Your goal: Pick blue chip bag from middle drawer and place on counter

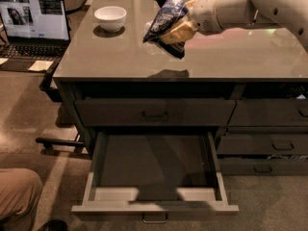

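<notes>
The blue chip bag (166, 20), crumpled blue foil with white patches, hangs in my gripper (177, 32) above the counter (231, 57), over its middle part. The gripper's pale fingers (175, 32) are shut on the bag's right side, and the white arm reaches in from the upper right. The bag casts a shadow on the counter near its front edge. The middle drawer (154, 208) stands pulled open below, its dark inside holding nothing I can see.
A white bowl (110, 17) sits on the counter's far left. An open laptop (33, 25) is on a darker desk at left. Closed drawers (154, 112) run under the counter and at right. A person's knee (17, 196) shows at bottom left.
</notes>
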